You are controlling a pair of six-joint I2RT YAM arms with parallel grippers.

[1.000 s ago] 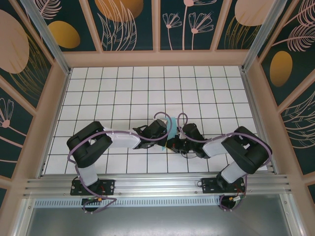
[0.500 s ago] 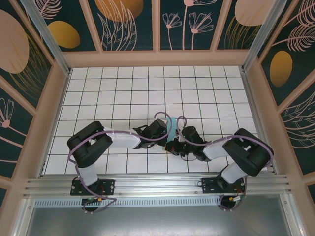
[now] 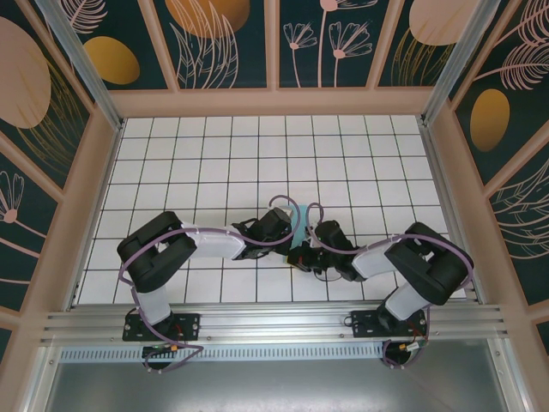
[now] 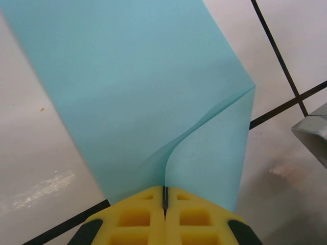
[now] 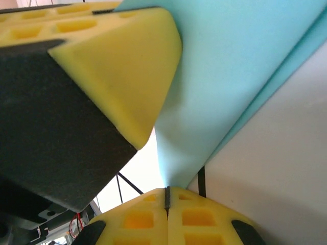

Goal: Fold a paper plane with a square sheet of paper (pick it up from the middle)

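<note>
One paper point(image 4: 138, 87) sheet, folded over. Two arms: left arm point(image 3: 210, 243), right arm point(image 3: 377, 256). Two grippers: left gripper point(image 4: 164, 196), right gripper point(image 5: 166, 196), each with two yellow pads point(image 4: 138, 217). One tiled table point(image 3: 214, 154)

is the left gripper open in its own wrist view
No, the left gripper has its yellow fingers pressed together, pinching the turquoise paper in their seam.

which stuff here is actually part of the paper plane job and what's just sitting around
In the job: sheet of paper, partly folded, pinched by left gripper and right gripper.
Just around: tiled table, patterned walls, metal rail.
</note>
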